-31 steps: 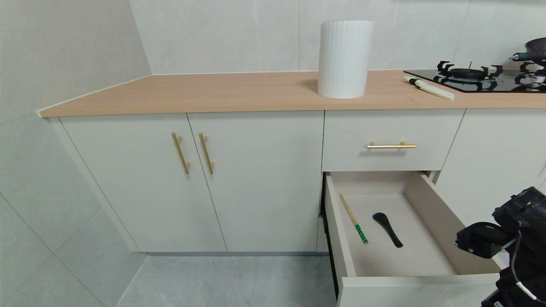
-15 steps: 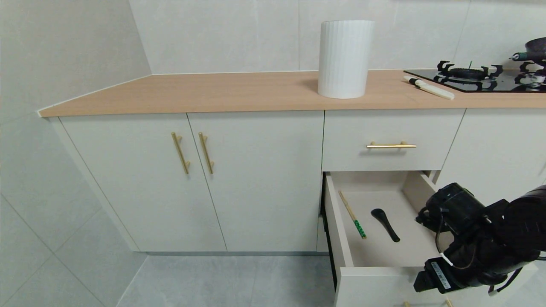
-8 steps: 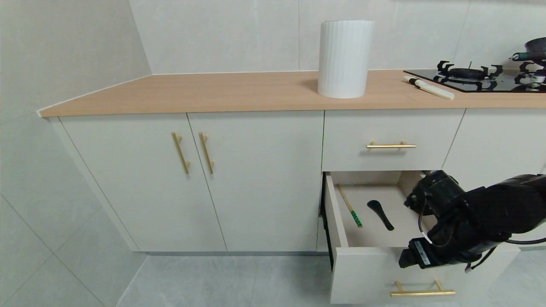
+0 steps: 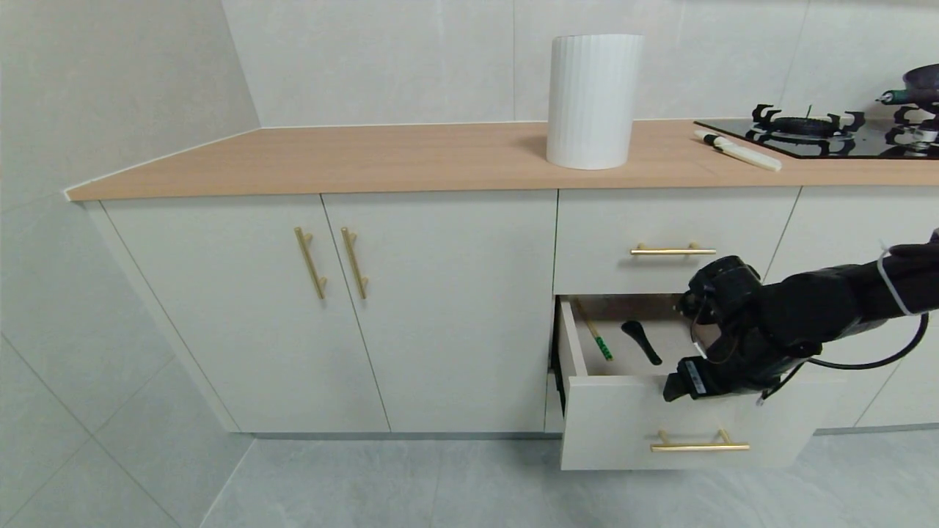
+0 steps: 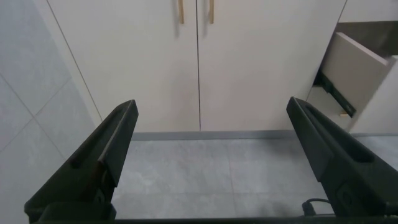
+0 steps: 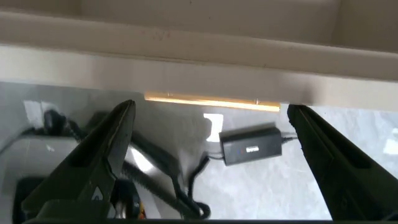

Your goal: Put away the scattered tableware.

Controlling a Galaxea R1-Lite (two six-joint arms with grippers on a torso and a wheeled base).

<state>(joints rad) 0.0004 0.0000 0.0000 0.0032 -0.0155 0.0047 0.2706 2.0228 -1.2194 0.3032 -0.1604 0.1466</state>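
while the right arm [image 4: 821,304] stretches low, its gripper [image 4: 681,383], fingers [image 6: 106,155] apart, sits at the drawer [image 4: 616,433] front, spoon [image 4: 641,342] and chopsticks [image 4: 596,339] inside.

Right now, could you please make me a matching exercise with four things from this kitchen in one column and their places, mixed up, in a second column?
Things:
1 white jar
2 black spoon
3 right gripper
4 pan

Places:
A inside the partly open drawer
B on the stove
C on the wooden counter
D at the drawer's front, above the gold handle

Pairs: 1-C, 2-A, 3-D, 4-B.
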